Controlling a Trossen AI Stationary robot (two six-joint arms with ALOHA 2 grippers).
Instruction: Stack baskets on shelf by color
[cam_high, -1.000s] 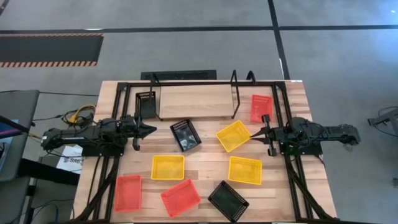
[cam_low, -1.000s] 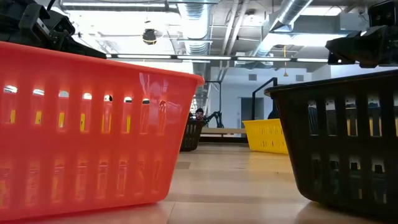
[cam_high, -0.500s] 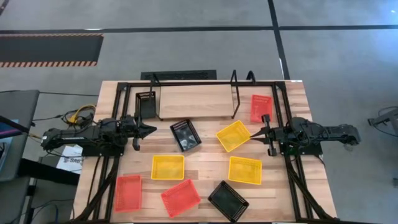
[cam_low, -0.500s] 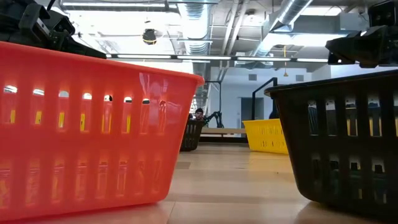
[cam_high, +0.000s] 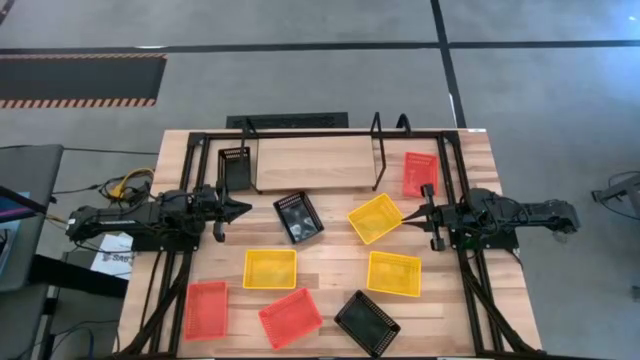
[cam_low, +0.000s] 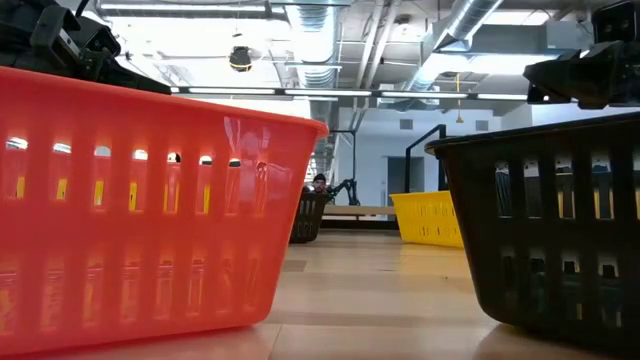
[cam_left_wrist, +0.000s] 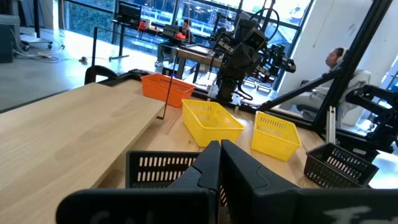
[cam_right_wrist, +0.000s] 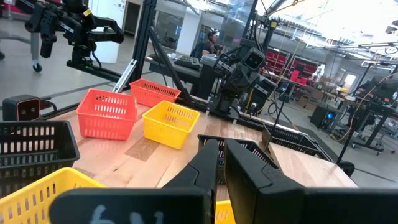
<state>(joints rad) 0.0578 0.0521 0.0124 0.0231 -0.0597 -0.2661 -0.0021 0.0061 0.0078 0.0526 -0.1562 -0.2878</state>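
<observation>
**Baskets scattered, shelf bare**

Along table (cam_high: 320, 245) near edge: two red baskets (cam_high: 290, 317), one black (cam_high: 366, 322). Mid-table: three yellow (cam_high: 270, 268), one black. Far edge: shelf (cam_high: 315, 163), unloaded. Left gripper (cam_high: 243, 209) clenched, empty; right gripper (cam_high: 408, 216) nearly closed, empty.

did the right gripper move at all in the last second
No. In the high view the right gripper sits at the same spot beside the yellow basket, just in front of the shelf, as before.
</observation>
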